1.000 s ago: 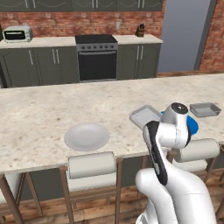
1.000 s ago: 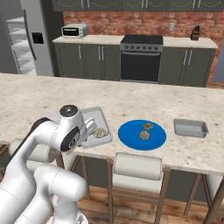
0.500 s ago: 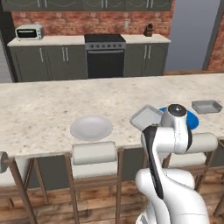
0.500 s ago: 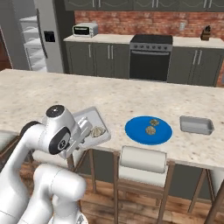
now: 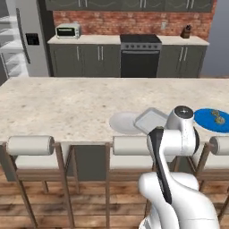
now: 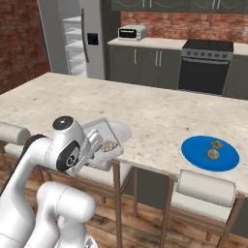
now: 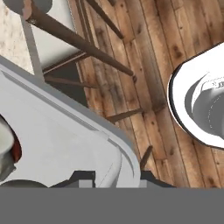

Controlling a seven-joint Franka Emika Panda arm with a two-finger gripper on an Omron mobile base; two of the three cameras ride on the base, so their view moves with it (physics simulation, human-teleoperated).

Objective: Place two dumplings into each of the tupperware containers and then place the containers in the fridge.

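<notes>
My gripper (image 6: 93, 154) is shut on the near rim of a light-grey tupperware container (image 6: 99, 131), held slightly tilted at the island counter's front edge. Two dumplings (image 6: 109, 145) lie in its near corner. In the left base view the container (image 5: 150, 120) peeks out from behind my arm. The hand view looks along the container's grey wall (image 7: 57, 131), with the rim between the fingertips (image 7: 84, 176) of the gripper (image 7: 116, 175). Two more dumplings (image 6: 212, 154) sit on a blue plate (image 6: 193, 150) to the right. The fridge (image 6: 82, 38) stands at the back left with a door open, white shelves showing.
A round white plate (image 5: 121, 123) lies on the island counter (image 5: 67, 105) beside the container. Padded stools (image 5: 29, 145) line the counter's near side. A black oven (image 6: 206, 65) and a toaster oven (image 6: 132, 32) stand along the back wall.
The whole picture has shifted: the base has driven left, bringing the fridge into view. The container stays in my shut gripper, and the blue plate now lies further right.
</notes>
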